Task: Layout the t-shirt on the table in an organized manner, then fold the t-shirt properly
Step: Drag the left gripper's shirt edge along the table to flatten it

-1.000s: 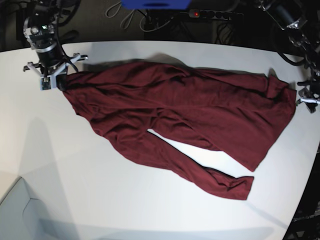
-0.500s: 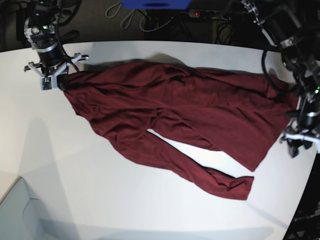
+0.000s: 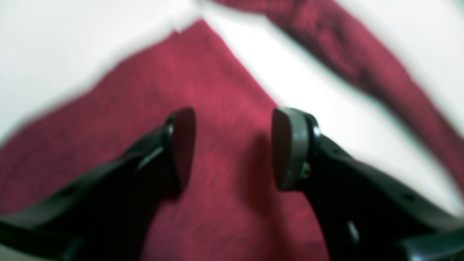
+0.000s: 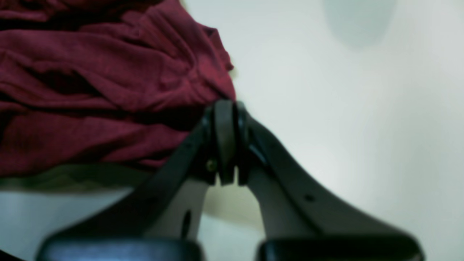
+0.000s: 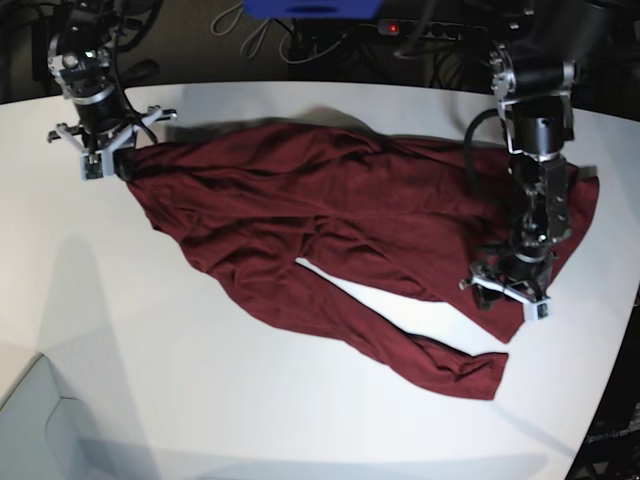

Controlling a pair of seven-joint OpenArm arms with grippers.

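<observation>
We begin at the right hand (image 4: 225, 145), whose fingers are pressed together on a bunched corner of the t-shirt (image 5: 340, 230); in the base view this hand (image 5: 108, 162) sits at the garment's far-left tip, over the white surface (image 5: 150, 380). The cloth beside the grip gathers into deep folds in the right wrist view (image 4: 101, 94), with bare surface (image 4: 344, 108) on the other side of the fingers.

We turn next to the left hand (image 3: 232, 148), whose fingers stand apart with nothing between them. The dark pad (image 3: 181, 145) and the grey pad (image 3: 286, 148) hang over flat maroon fabric (image 3: 217, 108), and whether they touch it we cannot tell, since the view is blurred. In the base view this hand (image 5: 512, 288) is over the t-shirt's right-hand lower corner, its arm reaching down across the fabric.

Outward from both hands, the t-shirt lies spread and wrinkled across the middle of the surface, its body running from the right hand toward the left hand. One long sleeve (image 5: 400, 345) trails away from the body toward the near edge of the surface, a wedge of bare white between sleeve and body.
</observation>
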